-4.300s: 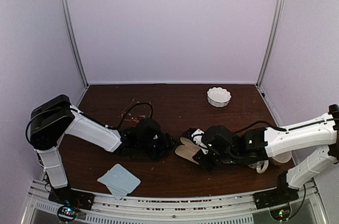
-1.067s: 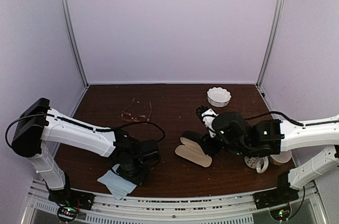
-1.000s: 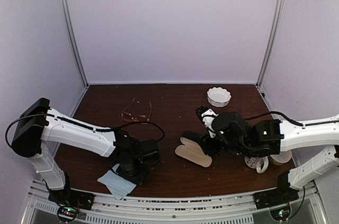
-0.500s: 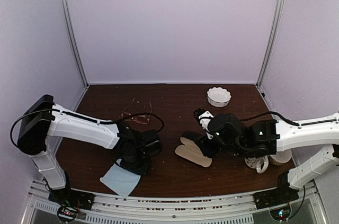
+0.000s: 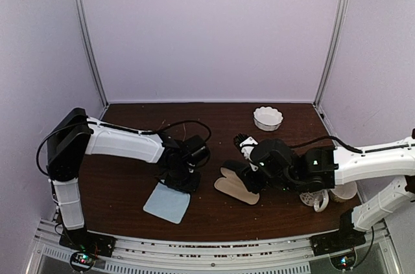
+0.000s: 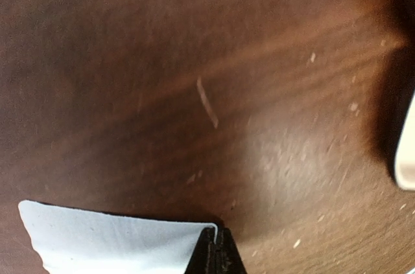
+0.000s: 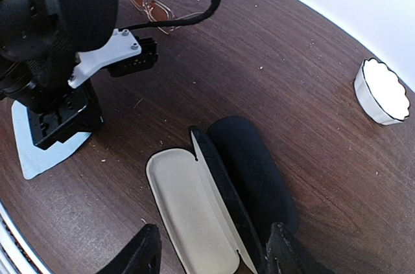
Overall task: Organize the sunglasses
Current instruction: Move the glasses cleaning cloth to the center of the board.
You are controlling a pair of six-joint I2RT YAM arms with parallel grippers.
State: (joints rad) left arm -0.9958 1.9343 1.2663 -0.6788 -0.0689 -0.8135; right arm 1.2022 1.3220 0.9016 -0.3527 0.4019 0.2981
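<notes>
Right wrist view, upper left: wire sunglasses look light and fragile, best gripped at the bridge; left gripper pinches cloth, right gripper stands spread.

The left gripper pinches a corner of the light-blue cloth above the brown table.

- The left pincer has pinched shut on a corner of the light-blue cloth.
- That cloth has slid from the lower left of the top view toward its lower centre.
- The left arm has swung across the tabletop with it, toward mid-frame.
</notes>
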